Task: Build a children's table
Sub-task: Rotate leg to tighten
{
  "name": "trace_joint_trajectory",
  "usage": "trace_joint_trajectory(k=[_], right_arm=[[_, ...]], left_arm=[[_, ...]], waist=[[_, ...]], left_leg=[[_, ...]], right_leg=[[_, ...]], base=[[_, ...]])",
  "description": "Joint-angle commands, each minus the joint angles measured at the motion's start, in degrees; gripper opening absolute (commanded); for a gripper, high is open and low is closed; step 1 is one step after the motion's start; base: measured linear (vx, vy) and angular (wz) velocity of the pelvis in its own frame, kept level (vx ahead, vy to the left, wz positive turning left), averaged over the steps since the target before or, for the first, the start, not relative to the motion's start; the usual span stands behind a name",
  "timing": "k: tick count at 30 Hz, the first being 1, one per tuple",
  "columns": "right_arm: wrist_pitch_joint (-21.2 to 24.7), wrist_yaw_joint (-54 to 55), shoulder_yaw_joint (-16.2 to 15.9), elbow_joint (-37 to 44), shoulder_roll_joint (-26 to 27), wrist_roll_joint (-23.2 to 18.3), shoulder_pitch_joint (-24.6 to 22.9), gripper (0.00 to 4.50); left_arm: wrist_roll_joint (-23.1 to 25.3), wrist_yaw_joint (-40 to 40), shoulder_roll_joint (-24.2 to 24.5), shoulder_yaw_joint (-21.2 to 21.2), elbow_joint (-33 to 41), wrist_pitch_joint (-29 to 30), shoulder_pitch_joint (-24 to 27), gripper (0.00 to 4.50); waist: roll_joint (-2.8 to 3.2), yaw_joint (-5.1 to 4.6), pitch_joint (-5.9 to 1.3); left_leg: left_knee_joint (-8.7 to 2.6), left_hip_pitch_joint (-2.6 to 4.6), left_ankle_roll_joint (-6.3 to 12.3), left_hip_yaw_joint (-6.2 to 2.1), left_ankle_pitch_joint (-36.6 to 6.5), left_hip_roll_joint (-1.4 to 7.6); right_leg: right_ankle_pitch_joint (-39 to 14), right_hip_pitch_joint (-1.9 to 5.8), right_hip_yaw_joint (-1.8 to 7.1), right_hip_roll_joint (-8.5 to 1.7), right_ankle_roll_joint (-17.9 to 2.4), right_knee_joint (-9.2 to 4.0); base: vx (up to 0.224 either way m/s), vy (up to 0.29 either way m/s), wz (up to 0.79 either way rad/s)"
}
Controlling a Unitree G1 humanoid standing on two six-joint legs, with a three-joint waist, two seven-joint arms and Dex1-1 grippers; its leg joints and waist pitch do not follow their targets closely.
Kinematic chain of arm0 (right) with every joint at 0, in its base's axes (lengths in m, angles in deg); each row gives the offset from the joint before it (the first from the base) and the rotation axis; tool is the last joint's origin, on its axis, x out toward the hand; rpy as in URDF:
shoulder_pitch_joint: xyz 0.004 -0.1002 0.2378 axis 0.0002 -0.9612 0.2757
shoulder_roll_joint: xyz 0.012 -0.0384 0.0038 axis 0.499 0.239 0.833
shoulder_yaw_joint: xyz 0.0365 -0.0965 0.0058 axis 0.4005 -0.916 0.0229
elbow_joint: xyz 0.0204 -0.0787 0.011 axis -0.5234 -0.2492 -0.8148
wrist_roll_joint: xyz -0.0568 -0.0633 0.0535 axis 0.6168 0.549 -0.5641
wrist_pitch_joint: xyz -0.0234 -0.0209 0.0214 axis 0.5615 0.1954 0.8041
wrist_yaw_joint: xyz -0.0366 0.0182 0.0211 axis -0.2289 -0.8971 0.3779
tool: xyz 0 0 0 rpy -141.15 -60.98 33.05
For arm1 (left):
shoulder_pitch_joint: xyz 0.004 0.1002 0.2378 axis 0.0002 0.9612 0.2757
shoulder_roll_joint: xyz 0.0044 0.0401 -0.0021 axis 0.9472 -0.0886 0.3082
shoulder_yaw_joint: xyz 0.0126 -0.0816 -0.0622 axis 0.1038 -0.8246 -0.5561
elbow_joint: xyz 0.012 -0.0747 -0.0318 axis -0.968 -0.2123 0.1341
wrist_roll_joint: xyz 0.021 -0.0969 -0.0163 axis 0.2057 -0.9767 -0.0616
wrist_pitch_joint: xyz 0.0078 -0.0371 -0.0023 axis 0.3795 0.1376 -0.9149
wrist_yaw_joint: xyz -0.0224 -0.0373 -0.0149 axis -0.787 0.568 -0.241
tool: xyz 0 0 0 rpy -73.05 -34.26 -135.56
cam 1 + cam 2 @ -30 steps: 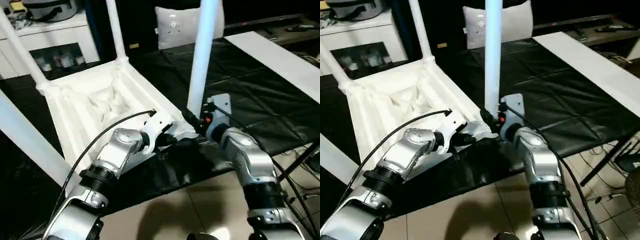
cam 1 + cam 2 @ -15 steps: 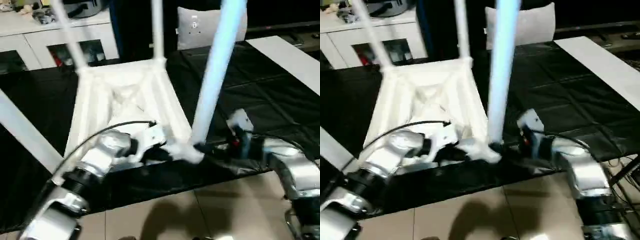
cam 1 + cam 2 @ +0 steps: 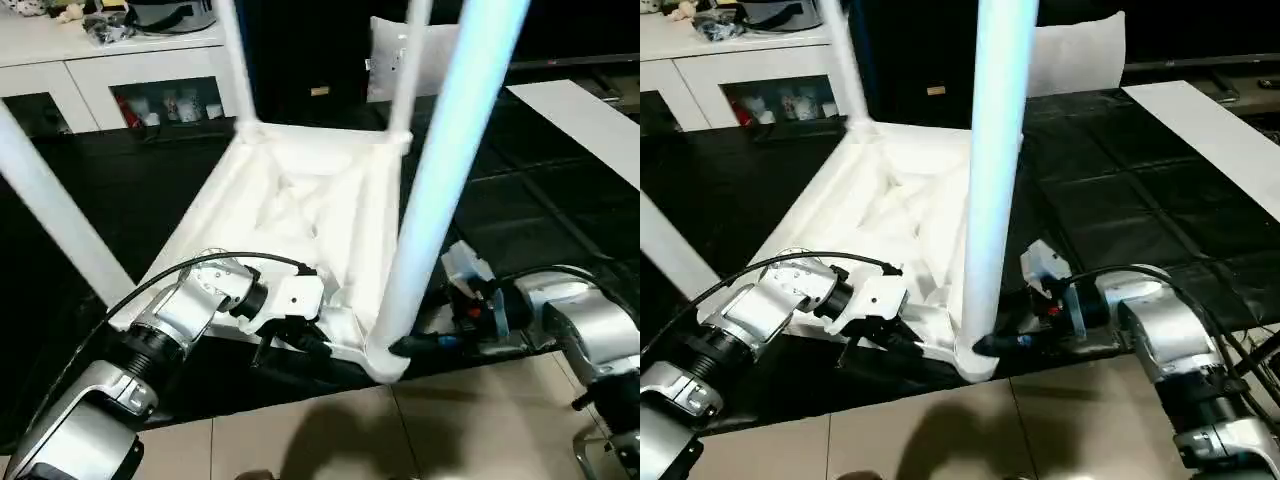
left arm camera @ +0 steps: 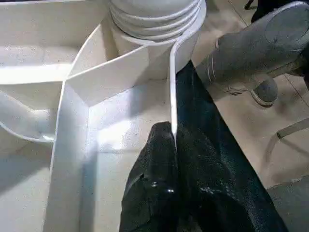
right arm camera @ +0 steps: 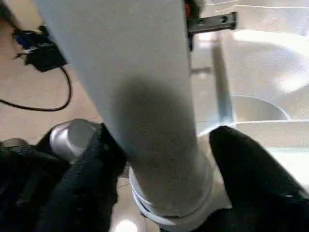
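Note:
The white children's table (image 3: 300,200) lies upside down on a black cover, its ribbed underside facing up and its legs standing up. My left gripper (image 3: 303,345) is shut on the thin near rim of the table top (image 4: 172,96), beside the corner socket (image 4: 145,19). From the right, my right gripper (image 3: 400,348) reaches the foot of the near leg (image 3: 440,190). One black finger (image 5: 96,164) lies on each side of that leg (image 5: 145,96), closed on it just above its threaded end.
Three more legs rise at the left (image 3: 50,210) and at the back (image 3: 235,60). Behind stand a white cabinet (image 3: 100,60) and a grey cushion (image 3: 385,70). A white board (image 3: 590,120) lies at the right on the black cover (image 3: 530,200). Tiled floor (image 3: 400,430) is just below the near edge.
The head view has shifted. The table has also swung round on the cover, its far end now further right. My right arm now reaches in flatter at the near leg's foot.

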Motion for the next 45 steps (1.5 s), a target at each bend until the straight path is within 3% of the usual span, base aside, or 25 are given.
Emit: trace_joint_trajectory(k=[1,5,6,9,14,15,17,18,19,21,23,24,25,26,27,28,29,30,31,32,34,35,37,42,45], right_arm=[[0.51,-0.45,-0.60,0.29,0.06,-0.81,0.91,2.83],[1.31,-1.49,-0.98,0.55,0.38,-1.76,0.95,2.43],[1.71,-2.39,-1.30,0.67,0.37,-2.15,0.78,2.34],[2.41,-2.72,-0.75,0.98,0.85,-3.29,0.49,2.12],[4.19,4.67,2.08,2.39,4.07,-4.24,-0.66,2.07],[4.30,10.62,3.13,2.12,6.16,-2.78,-0.69,2.07],[4.19,13.31,3.57,1.92,7.14,-2.03,-0.65,2.07],[4.31,15.57,3.90,1.82,7.96,-1.44,-0.62,2.06],[5.26,20.77,4.74,1.58,10.05,-0.34,-0.42,2.06],[8.71,33.81,6.90,1.13,15.78,2.41,0.01,2.03],[9.72,37.35,7.52,1.13,17.55,3.16,0.02,2.02],[10.04,45.26,8.37,0.39,21.35,5.50,0.31,2.02],[10.04,45.26,8.37,0.39,21.35,5.50,0.31,2.02],[7.97,52.62,9.04,-1.36,24.78,7.61,1.09,2.02],[7.03,55.44,9.51,-2.27,26.09,8.11,1.54,2.01],[6.84,56.04,9.63,-2.47,26.36,8.18,1.64,2.01],[6.46,57.81,9.77,-3.30,26.93,8.68,2.07,2.01],[4.84,60.94,10.11,-5.16,28.21,9.46,3.09,2.01],[3.99,62.65,10.47,-5.99,29.17,10.03,3.65,2.01],[3.27,62.91,10.64,-6.29,29.82,10.07,4.02,2.55],[2.97,62.97,11.08,-5.61,30.68,10.22,4.02,2.68],[3.22,62.32,11.42,-5.10,30.74,9.74,3.87,2.74],[3.55,60.58,11.54,-3.80,30.05,9.08,3.09,3.03],[1.10,52.77,11.66,-0.38,23.99,6.54,0.15,3.48],[0.38,46.46,12.10,1.37,19.83,5.03,-1.27,3.67]], left_arm=[[1.47,2.39,-0.10,2.80,0.97,-0.92,0.13,0.00],[1.10,2.05,-0.46,2.41,0.45,-0.73,0.20,0.00],[0.79,2.33,-0.37,2.21,0.27,-0.60,0.29,0.00],[-0.03,2.60,-0.36,1.46,0.33,0.50,0.69,0.00],[-2.51,-1.05,-1.89,-1.53,2.27,8.60,1.66,0.00],[-2.95,-2.85,-2.55,-2.43,2.84,10.73,1.91,0.00],[-3.05,-3.56,-2.79,-2.73,3.12,11.73,2.01,0.00],[-3.10,-4.16,-2.95,-2.98,3.48,12.53,2.18,0.00],[-3.18,-6.27,-3.82,-3.71,4.09,14.54,2.56,0.00],[-3.24,-11.98,-6.81,-5.30,5.42,20.17,3.25,0.00],[-3.22,-13.74,-7.83,-5.74,5.81,22.07,3.39,0.00],[-2.54,-18.69,-10.71,-6.86,5.62,25.23,2.96,0.00],[-2.54,-18.69,-10.71,-6.86,5.62,25.23,2.96,0.00],[-2.13,-24.20,-13.89,-8.64,4.25,27.78,1.85,0.00],[-2.03,-26.42,-15.04,-9.41,3.52,28.59,1.31,0.00],[-2.01,-26.87,-15.26,-9.56,3.37,28.73,1.20,0.00],[-2.12,-28.12,-15.95,-10.02,2.85,29.04,0.83,0.00],[-2.49,-31.21,-17.76,-11.32,1.43,29.34,-0.18,0.00],[-2.53,-33.08,-18.94,-12.14,0.78,29.70,-0.73,0.00],[-2.32,-34.09,-19.75,-12.36,0.43,29.59,-1.07,0.00],[-1.62,-34.52,-20.41,-12.28,1.03,30.03,-0.97,0.00],[-1.35,-34.28,-20.44,-12.04,1.15,29.85,-0.93,0.00],[-0.71,-33.92,-20.08,-11.50,1.62,29.34,-0.64,0.00],[-0.06,-30.66,-16.64,-9.93,2.68,26.76,0.70,0.00],[0.53,-27.49,-14.35,-8.39,2.74,23.78,1.31,0.00]], waist=[[-1.35,-0.16,-3.90],[-1.45,-0.07,-3.93],[-1.80,-0.04,-3.96],[-1.63,0.04,-3.98],[-1.60,-0.07,-3.87],[-1.30,-0.31,-3.63],[-1.53,-0.96,-3.34],[-0.98,-1.18,-3.30],[-1.18,-1.90,-3.11],[-0.92,-3.56,-3.02],[-1.11,-5.14,-2.82],[-0.85,-6.02,-2.87],[-0.81,-6.63,-2.72],[-0.70,-7.50,-2.90],[-0.50,-8.31,-2.92],[-0.25,-8.45,-3.07],[-0.20,-8.84,-3.20],[0.29,-9.18,-3.26],[0.07,-9.13,-3.28],[-0.11,-9.24,-3.33],[-0.12,-8.72,-3.49],[0.27,-8.54,-3.53],[0.13,-8.00,-3.91],[-0.02,-5.94,-4.36],[0.03,-5.21,-4.19]], left_leg=[[-4.43,-0.32,5.50,-0.41,-5.08,3.58],[-4.51,-0.28,5.01,-0.46,-5.13,3.63],[-4.49,-0.24,4.93,-0.38,-4.79,3.60],[-4.46,-0.27,4.94,-0.41,-4.12,3.62],[-4.57,-0.30,4.38,-0.32,-4.77,3.65],[-4.69,-0.18,3.59,-0.31,-6.10,3.39],[-4.88,-0.29,2.31,-0.41,-7.86,2.91],[-4.87,-0.12,1.84,-0.50,-8.67,2.81],[-4.87,-0.32,1.60,-0.57,-10.16,2.59],[-4.87,-0.14,0.47,-0.80,-12.66,2.37],[-4.78,-0.68,-0.30,-1.14,-14.05,2.12],[-4.45,-0.26,-0.29,-1.13,-15.05,1.84],[-4.44,-0.33,-0.28,-1.17,-15.68,1.81],[-4.06,-0.16,-0.16,-1.16,-16.51,1.55],[-3.98,-0.34,0.24,-1.35,-17.01,1.52],[-4.03,-0.11,0.54,-1.44,-17.28,1.64],[-4.15,-0.21,1.01,-1.52,-17.15,1.73],[-4.45,-0.48,1.81,-1.69,-17.03,2.13],[-4.43,-0.30,2.06,-1.57,-16.79,1.96],[-4.45,-0.58,2.33,-1.46,-16.32,1.89],[-4.57,-0.87,3.25,-1.50,-14.00,2.08],[-4.56,-0.94,3.49,-1.56,-13.06,2.16],[-4.53,-1.13,4.76,-1.58,-9.11,2.60],[-3.97,-1.29,8.01,-1.30,-2.00,2.68],[-4.02,-1.21,8.69,-1.10,-2.50,2.76]], right_leg=[[-18.84,3.69,3.87,-3.81,-9.18,-3.53],[-18.87,3.70,3.90,-3.78,-8.95,-3.51],[-18.62,3.68,3.93,-3.75,-8.94,-3.50],[-17.95,3.70,3.95,-3.79,-9.28,-3.30],[-18.44,3.79,4.02,-3.92,-9.53,-3.35],[-21.42,3.67,3.89,-3.75,-8.40,-3.92],[-26.70,3.85,3.48,-3.72,-6.17,-4.64],[-28.30,3.76,3.34,-3.76,-5.59,-4.83],[-30.70,3.81,3.09,-3.58,-4.18,-5.33],[-32.97,3.65,2.60,-3.36,-2.91,-5.86],[-34.92,3.86,1.96,-3.28,-1.57,-6.21],[-36.27,3.48,1.67,-3.27,-0.72,-6.69],[-36.86,3.33,1.42,-3.19,-0.60,-6.96],[-37.82,3.33,0.91,-3.21,0.33,-7.42],[-37.47,3.41,0.42,-3.22,0.31,-7.72],[-36.72,3.45,0.31,-3.28,0.12,-7.82],[-35.07,3.65,0.35,-3.32,-0.28,-7.80],[-30.63,3.60,0.71,-3.30,-1.99,-7.31],[-29.70,3.56,0.84,-3.30,-2.86,-7.27],[-29.24,3.68,0.97,-3.28,-3.20,-7.06],[-27.13,4.03,1.33,-3.47,-4.02,-6.66],[-25.87,4.05,1.50,-3.52,-4.50,-6.39],[-19.61,4.24,2.11,-3.56,-6.74,-5.38],[-11.24,4.59,2.58,-3.62,-9.27,-4.00],[-12.89,4.46,2.56,-3.58,-9.02,-4.18]], base=[[0.000,0.000,0.00],[0.000,0.000,0.00],[0.000,0.000,0.00],[0.000,0.000,0.00],[0.000,0.000,0.00],[0.000,0.000,0.00],[0.000,0.000,0.00],[0.000,0.000,0.00],[0.000,0.000,0.00],[0.000,0.000,0.00],[0.000,0.000,0.00],[0.000,0.000,0.00],[0.000,0.000,0.00],[0.000,0.000,0.00],[0.000,0.000,0.00],[0.000,0.000,0.00],[0.000,0.000,0.00],[0.000,0.000,0.00],[0.000,0.000,0.00],[0.000,0.000,0.00],[0.000,0.000,0.00],[0.000,0.000,0.00],[0.000,0.000,0.00],[0.000,0.000,0.00],[0.000,0.000,0.00]])
